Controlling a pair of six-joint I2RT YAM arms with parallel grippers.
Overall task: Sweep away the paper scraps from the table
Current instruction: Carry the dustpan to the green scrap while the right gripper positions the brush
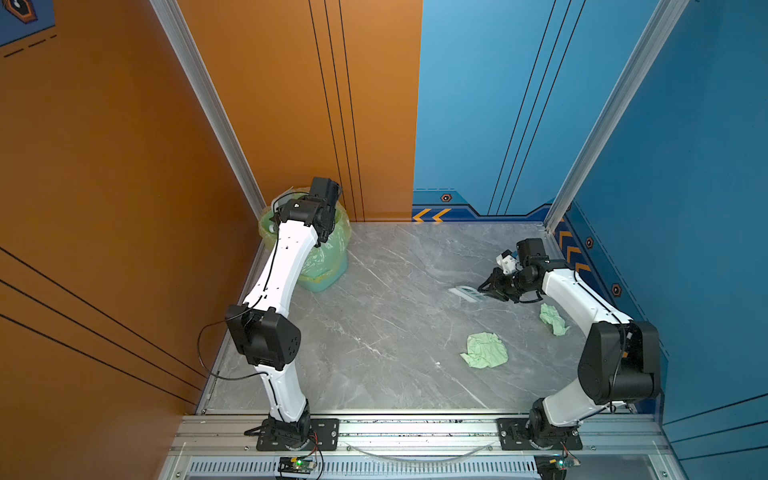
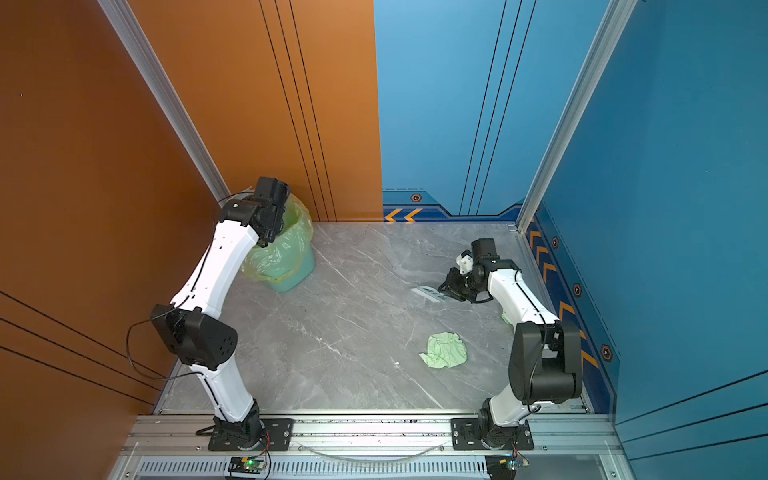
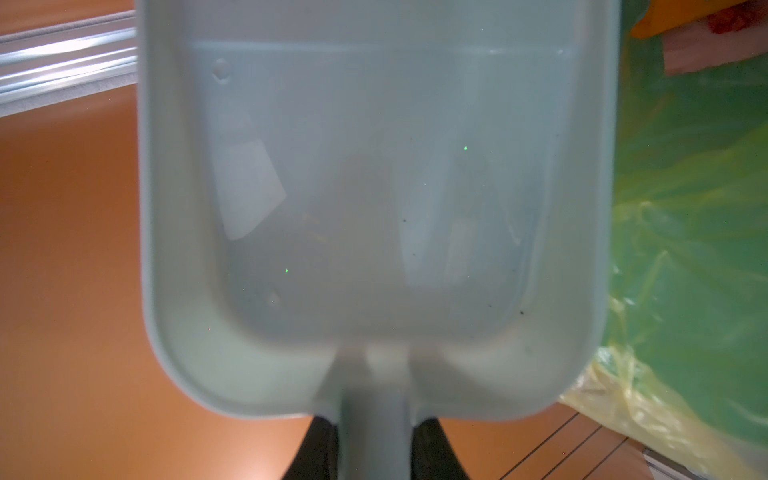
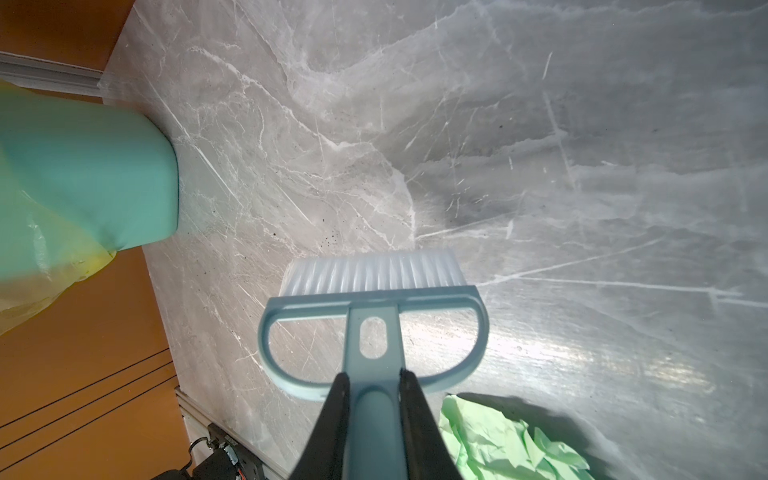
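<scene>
My left jaws grip the dustpan (image 3: 374, 208) handle by the bin (image 1: 328, 266) in the far-left corner. My right jaws clamp the brush (image 4: 374, 316), bristles at the bench (image 1: 374, 324). Two green paper scraps (image 1: 485, 351) lie on the right side, one scrap (image 1: 554, 319) near the right rail (image 1: 552, 245). The centre of the bench is open.

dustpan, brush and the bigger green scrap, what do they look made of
dustpan: probably moulded plastic, pale blue-grey, smooth with a soft sheen; it has a rounded rim and faint reflections.
brush: likely a similar plastic, pale blue; its bristles look synthetic, with fine translucent white strands.
bigger green scrap: thin paper by the look, matte, sharply creased and crumpled.
</scene>
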